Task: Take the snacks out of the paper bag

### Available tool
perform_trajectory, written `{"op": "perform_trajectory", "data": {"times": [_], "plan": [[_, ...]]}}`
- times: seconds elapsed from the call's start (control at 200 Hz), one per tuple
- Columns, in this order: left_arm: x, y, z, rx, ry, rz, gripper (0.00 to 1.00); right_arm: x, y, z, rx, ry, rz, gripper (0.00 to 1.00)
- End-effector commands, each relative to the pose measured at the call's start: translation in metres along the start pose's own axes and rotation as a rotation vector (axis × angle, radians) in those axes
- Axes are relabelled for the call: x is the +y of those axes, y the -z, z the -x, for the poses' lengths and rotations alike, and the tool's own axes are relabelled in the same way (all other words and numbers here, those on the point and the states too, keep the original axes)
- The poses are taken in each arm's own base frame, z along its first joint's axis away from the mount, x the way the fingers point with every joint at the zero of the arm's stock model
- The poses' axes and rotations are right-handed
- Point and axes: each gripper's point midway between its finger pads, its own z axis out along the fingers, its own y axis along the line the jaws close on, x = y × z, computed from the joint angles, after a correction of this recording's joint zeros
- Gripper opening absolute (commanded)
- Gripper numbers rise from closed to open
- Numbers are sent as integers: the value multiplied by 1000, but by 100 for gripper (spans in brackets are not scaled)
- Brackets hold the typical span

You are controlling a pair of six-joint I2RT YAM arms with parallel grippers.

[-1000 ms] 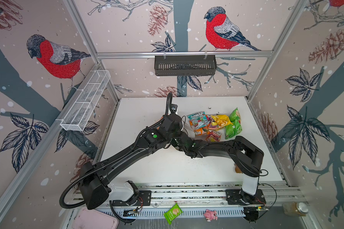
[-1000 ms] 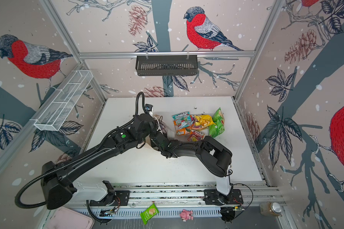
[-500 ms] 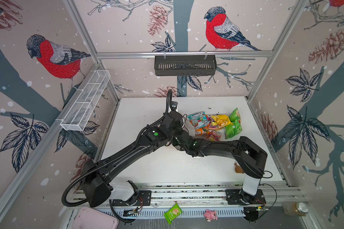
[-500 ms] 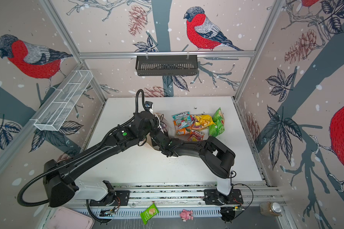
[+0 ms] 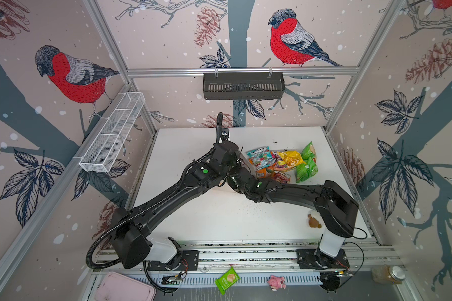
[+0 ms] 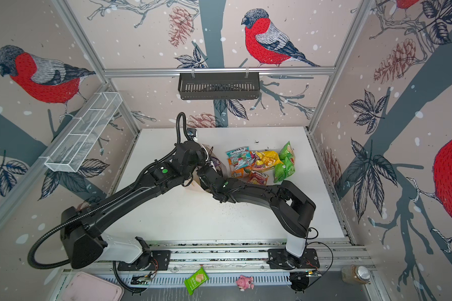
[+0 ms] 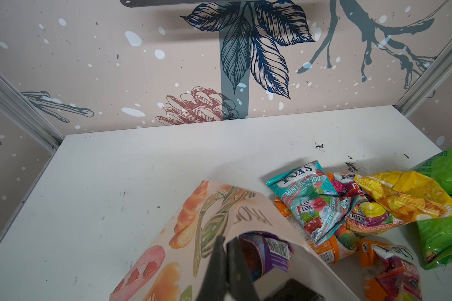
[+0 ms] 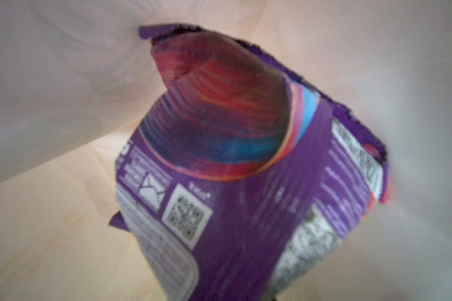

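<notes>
The cream paper bag [image 7: 219, 208] with pastry prints is held tilted on the white table, mostly hidden under both wrists in the top views; a cream corner of the paper bag [image 6: 211, 156] shows. My left gripper [image 7: 226, 250] is shut on its rim, one finger inside and one outside. My right gripper [image 6: 204, 178] reaches into the mouth. A purple packet [image 8: 245, 169] fills the right wrist view and runs down to the jaws, which are shut on it; the purple packet [image 7: 269, 252] also shows in the opening. Several snacks [image 5: 282, 161], teal, yellow, orange and green, are heaped right of the bag.
A brown toy [image 5: 314, 221] sits by the right arm's elbow. Off the table's front lie a green wafer packet [image 5: 227, 281], a pink pig [image 5: 276, 282], a pink tray [image 5: 123, 286] and a jar [image 5: 388, 273]. A black basket [image 5: 243, 86] and a wire basket [image 5: 112, 133] hang on the walls.
The right arm's elbow has drifted slightly to the right. Both grippers stay at the bag's mouth with their grips unchanged.
</notes>
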Motion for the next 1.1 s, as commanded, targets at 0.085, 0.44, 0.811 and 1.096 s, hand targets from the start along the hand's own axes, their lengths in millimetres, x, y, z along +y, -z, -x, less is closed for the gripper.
{"op": "perform_trajectory", "data": {"times": [0.085,0.44,0.811,1.096], "plan": [[20,-9,-39,137,-118,81,0,8,18,54,-148,-73,43,0],[21,-18,-33,129,-100,72,0,5,39,79,-191,-56,37,0],[32,-20,-19,107,-78,69,0,-2,65,110,-246,-46,8,0],[43,-23,-8,98,-56,61,0,-12,98,138,-321,-66,-2,0]]}}
